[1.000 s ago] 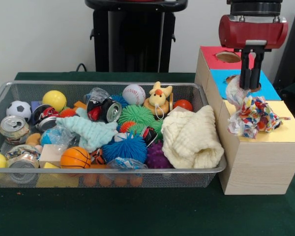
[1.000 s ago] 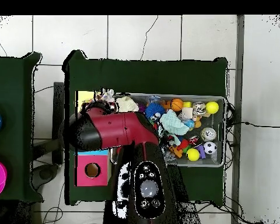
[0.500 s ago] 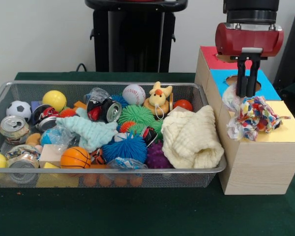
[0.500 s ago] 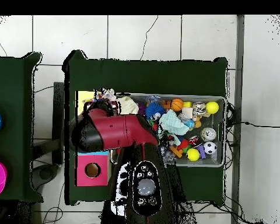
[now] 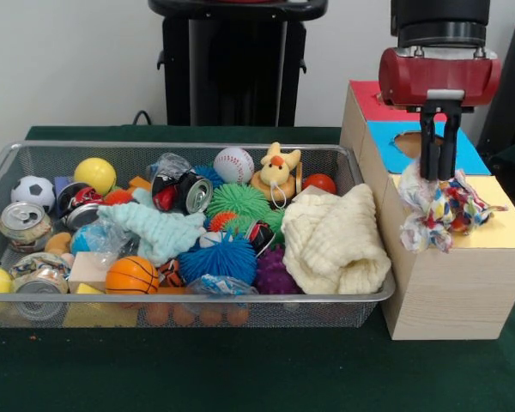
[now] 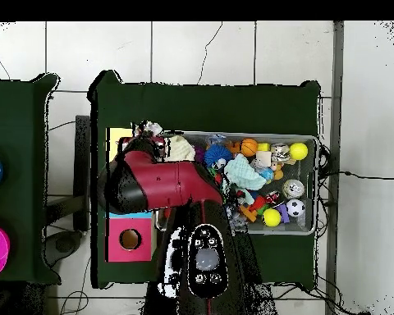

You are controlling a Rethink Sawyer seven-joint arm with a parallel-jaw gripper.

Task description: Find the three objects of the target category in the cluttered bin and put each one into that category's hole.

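Note:
My gripper [image 5: 437, 174] hangs over the yellow end of the wooden box [image 5: 451, 283], shut on the top of a multicoloured rag bundle [image 5: 442, 213]. The bundle droops onto the yellow panel [image 5: 506, 230], and any hole there is hidden under it. Behind it lie the blue panel [image 5: 468, 154], its hole partly hidden by my fingers, and the red panel with its round hole [image 5: 399, 99]. From overhead the arm [image 6: 159, 184] covers most of the box. Only the bundle's tip [image 6: 149, 129], the red panel with its hole [image 6: 130, 239] and strips of the yellow and blue panels show.
Left of the box stands the wire bin [image 5: 189, 148]. It is packed with a cream cloth [image 5: 335, 240], a mint cloth [image 5: 159, 230], spiky balls, sports balls, crushed cans [image 5: 24, 225] and a plush rabbit [image 5: 276, 172].
The gripper shifted slightly with the rag bundle, which now sags a little lower on the yellow panel. Nothing in the bin moved.

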